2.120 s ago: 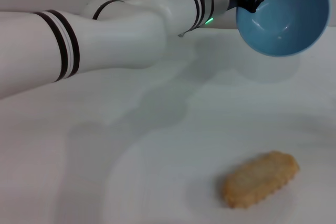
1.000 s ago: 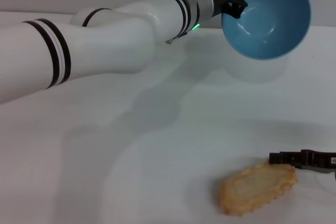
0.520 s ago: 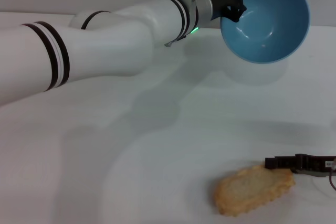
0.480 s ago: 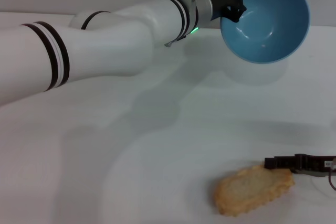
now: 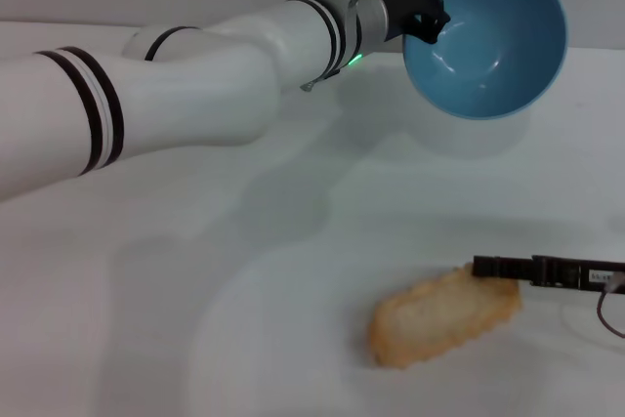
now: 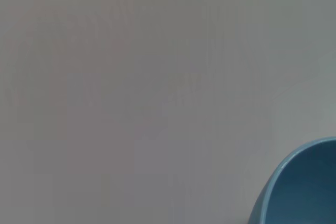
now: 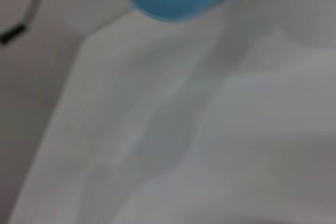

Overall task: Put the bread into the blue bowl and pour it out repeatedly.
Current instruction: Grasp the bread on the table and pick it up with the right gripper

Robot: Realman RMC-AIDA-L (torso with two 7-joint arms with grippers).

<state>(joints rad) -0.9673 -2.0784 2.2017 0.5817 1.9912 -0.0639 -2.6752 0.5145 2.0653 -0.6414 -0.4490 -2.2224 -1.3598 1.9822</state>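
Item: golden-tan scalloped toy bread [image 5: 444, 314], held just off the white table [image 5: 244, 271].

Right gripper [image 5: 488, 267] is holding its far end; how far the fingers are open is unclear.

Left gripper [image 5: 427, 15] is clamping the glossy light-blue bowl [image 5: 488, 36], tilted, empty.

Risk: the flat loaf sliding out of the grasp.

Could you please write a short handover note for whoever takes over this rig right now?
Left gripper: shut on the rim of the blue bowl, holding it lifted and tipped at the far side of the white table, opening facing the robot. The bowl is empty.
Right gripper: reaching in low from the right, one dark finger tip at the bread's far end, holding the bread; how far it is open cannot be told.
Bread: just off the table at the near right, plain side up, being lifted.
Done: bowl is emptied.
Left: put the bread in the bowl, pour again.
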